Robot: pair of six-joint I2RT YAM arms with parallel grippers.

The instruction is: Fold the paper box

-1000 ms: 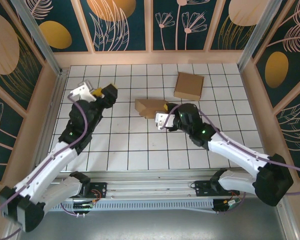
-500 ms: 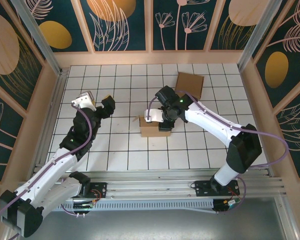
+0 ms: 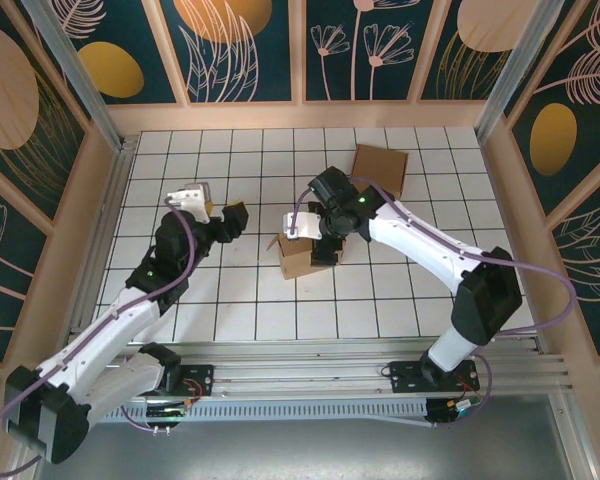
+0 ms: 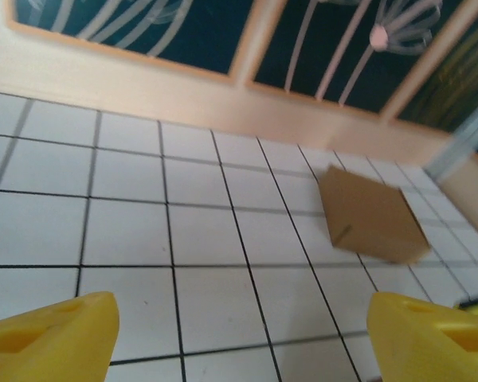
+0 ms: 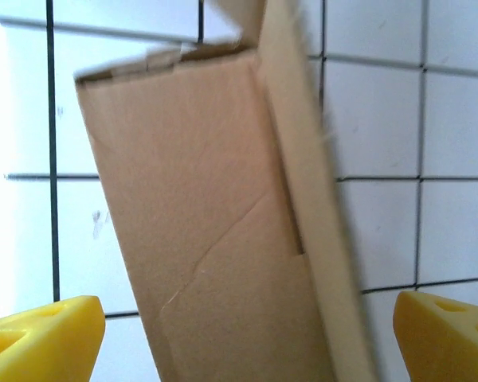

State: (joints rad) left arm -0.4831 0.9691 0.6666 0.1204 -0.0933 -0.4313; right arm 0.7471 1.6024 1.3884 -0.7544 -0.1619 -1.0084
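I list: paper box [image 5: 223, 263], matt brown cardboard, creased; second cardboard sheet [image 4: 370, 213], same matt finish; table [image 4: 127, 231], smooth white gridded top; right fingers [image 5: 40, 334], smooth yellow plastic.

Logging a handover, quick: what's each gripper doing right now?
Left gripper: open, holding nothing.
Right gripper: open over the cardboard box, not gripping it.

The table here is a white tiled top with black grid lines [image 3: 240, 290], closed in by a pale wooden rim [image 3: 300, 116]. Two things lie on it. Near the middle sits a partly folded brown cardboard box [image 3: 298, 258], its flaps loose and its body turned a little off the grid lines. Well apart from it, farther back and to the right, a flat brown cardboard square [image 3: 380, 172] lies askew to the lines, near the far rim.
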